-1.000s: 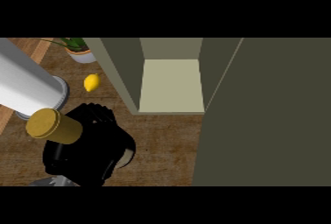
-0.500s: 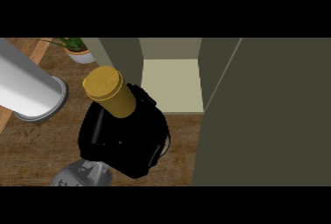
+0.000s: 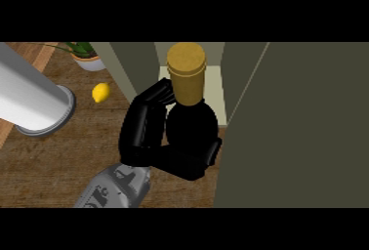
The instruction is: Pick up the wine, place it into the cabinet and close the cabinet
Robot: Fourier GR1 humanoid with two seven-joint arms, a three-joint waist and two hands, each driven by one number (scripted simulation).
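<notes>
Over the last second the wine bottle (image 3: 189, 110) travelled from the left of the frame, near the grey cylinder (image 3: 32, 100), to the centre, and its gold cap now overlapped the pale opening of the cabinet (image 3: 216, 83) at the top centre. We judged that the carrying step was nearly finished and that the placing step came next.

The hand (image 3: 148, 132) that held the bottle had its fingers curled round the dark body, and its forearm entered from the lower left. We could not tell for sure which hand it was; we took it as the left one. The other hand did not show.

The opening was narrow. The left wall of the cabinet stood just beside the fingers, and the open cabinet door (image 3: 302, 127) filled the whole right side, just beside the bottle. A lemon (image 3: 101, 92) and a potted plant (image 3: 85, 54) lay at the upper left, well apart from the path.
</notes>
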